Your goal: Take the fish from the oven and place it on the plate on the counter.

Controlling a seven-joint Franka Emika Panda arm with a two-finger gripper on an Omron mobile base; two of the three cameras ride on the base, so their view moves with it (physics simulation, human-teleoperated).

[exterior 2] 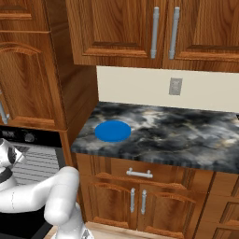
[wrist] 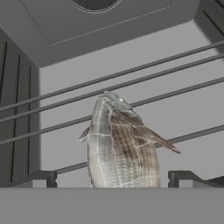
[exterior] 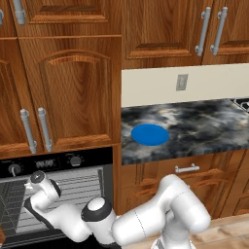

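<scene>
No legible text, brand, number or sign is appearing in any view. The digital display on the oven control panel is showing pale characters in the left base view, but they are rendering too small and blurred to be read. The knobs beside it are carrying no readable markings, and the wall outlet plate above the counter is presenting a plain face.

Home kitchen: wooden cabinets, marbled counter, built-in oven
</scene>
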